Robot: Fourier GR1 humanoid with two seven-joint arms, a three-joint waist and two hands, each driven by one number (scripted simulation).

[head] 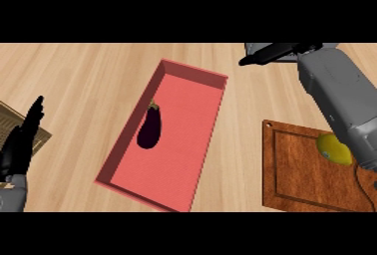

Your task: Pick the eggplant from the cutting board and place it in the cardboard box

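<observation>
**On the tabletop: eggplant lying inside the box**

Across the whole view runs the wooden tabletop [81, 74], pale and grained. At the middle sits the box [193, 144], a long reddish tray with low walls, its length running from about 1 o'clock to 7 o'clock. Toward 4 o'clock lies the cutting board [294, 174], brown, well apart from the box, with a yellow fruit [335, 149] on its upper right part, partly hidden by the right forearm [342, 99]. That grey forearm comes in from 3 o'clock and reaches up to 1 o'clock, where the right hand [276, 54] hangs beyond the box's far corner; its fingers look straight and have hold of nothing. At 9 o'clock the left hand [22, 139] rests near the edge, fingers straight and pointing up, empty. Behind it a slatted wooden thing [11, 117] shows at the edge; what it is I cannot tell. Smallest, the eggplant [150, 128] lies on the box's floor near its left wall, stem toward 12 o'clock.
</observation>
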